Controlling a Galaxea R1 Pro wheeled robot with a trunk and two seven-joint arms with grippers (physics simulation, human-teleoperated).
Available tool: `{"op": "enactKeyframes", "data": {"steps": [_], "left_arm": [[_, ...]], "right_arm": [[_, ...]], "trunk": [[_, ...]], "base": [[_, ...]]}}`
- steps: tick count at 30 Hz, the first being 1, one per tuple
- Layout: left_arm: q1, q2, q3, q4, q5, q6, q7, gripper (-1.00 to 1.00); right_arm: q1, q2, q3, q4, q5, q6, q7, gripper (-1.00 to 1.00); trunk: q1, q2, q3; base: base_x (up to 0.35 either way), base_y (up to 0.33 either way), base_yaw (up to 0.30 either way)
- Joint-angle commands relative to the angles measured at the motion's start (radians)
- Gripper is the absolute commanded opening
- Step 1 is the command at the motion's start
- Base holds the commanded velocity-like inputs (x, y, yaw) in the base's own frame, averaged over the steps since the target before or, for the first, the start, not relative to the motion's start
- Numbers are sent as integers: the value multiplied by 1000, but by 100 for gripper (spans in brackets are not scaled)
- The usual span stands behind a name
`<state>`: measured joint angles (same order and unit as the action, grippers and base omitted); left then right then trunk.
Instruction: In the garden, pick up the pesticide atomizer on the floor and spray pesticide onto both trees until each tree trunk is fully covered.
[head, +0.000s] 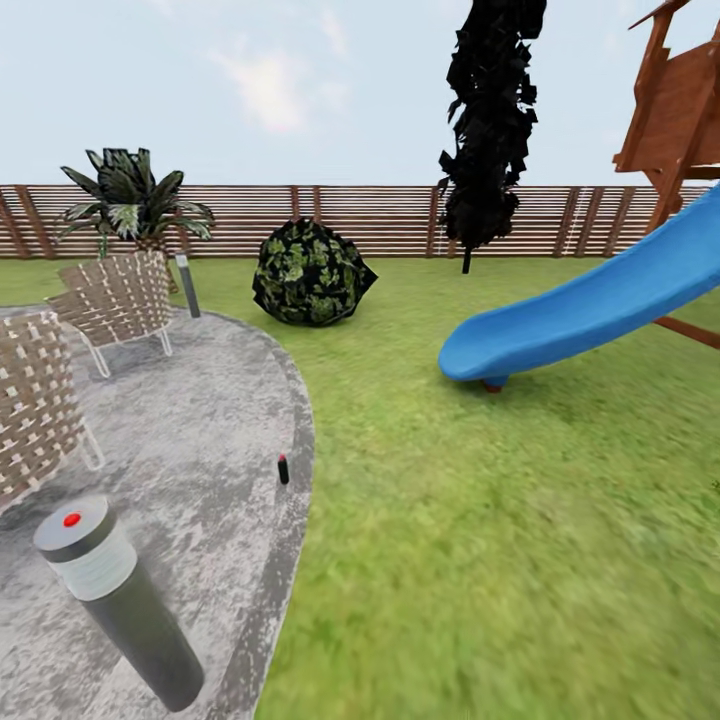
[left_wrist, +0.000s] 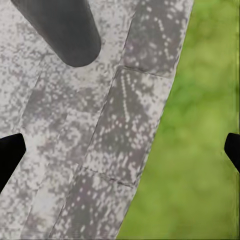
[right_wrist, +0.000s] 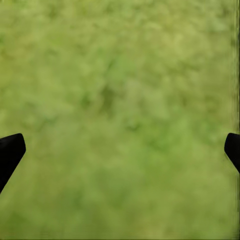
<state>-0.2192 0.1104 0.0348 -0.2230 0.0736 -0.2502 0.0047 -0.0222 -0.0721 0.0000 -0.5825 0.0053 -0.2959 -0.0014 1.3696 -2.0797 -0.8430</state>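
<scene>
Facing the garden lawn (head: 520, 520) and its slatted fence (head: 380, 220), the head view shows the small dark, red-capped pesticide atomizer (head: 283, 468) upright near the lawn-side edge of the grey paved patch (head: 200, 420). Left gripper (left_wrist: 120, 150), fingers wide apart and empty, hangs over that edge near a lamp post (left_wrist: 65, 30). Right gripper (right_wrist: 120, 150), likewise released, hangs over grass.
</scene>
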Motion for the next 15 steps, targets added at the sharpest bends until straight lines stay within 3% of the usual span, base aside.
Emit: {"op": "enactKeyframes", "data": {"steps": [1,7,15], "left_arm": [[0,0,-1,0,7,-3,0,100],[0,0,0,1,7,-3,0,100],[0,0,0,-1,9,-4,0,100]], "right_arm": [[-1,0,0,1,1,-3,0,100],[-1,0,0,1,1,-3,0,100],[-1,0,0,1,0,-4,0,100]], "trunk": [[0,0,-1],[0,0,-1],[0,0,-1]], "base": [[328,-97,-263],[278,-92,-206],[34,-13,-20]]}}
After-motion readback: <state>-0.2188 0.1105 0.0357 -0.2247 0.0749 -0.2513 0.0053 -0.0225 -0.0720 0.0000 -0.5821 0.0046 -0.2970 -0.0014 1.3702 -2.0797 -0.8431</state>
